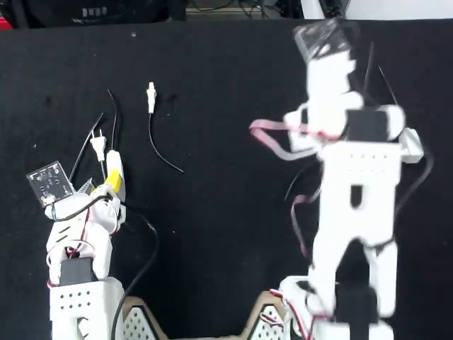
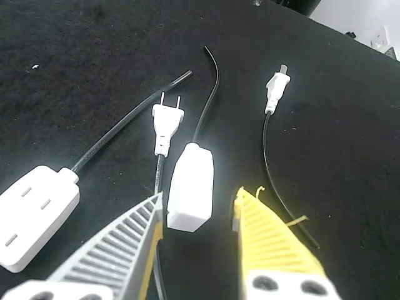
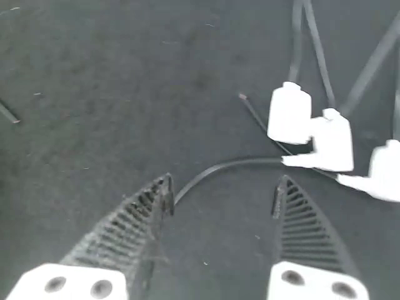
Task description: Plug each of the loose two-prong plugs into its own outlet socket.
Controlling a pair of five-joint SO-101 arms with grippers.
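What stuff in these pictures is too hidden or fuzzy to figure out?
- Right wrist view: the white pieces are blurred, so plug or socket cannot be told; one is cut off by the edge.
- Left wrist view: the flat socket runs off the edge.
- Left wrist view: whether the open left jaws touch the white block is unclear.
- High view: the right arm hides the table under it, and its top is blurred.

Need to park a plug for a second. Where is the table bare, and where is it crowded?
Bare: the middle of the table, between the curved cable of the far plug and the right arm. Crowded: around the left gripper, where a socket, a second plug and cables bunch together.
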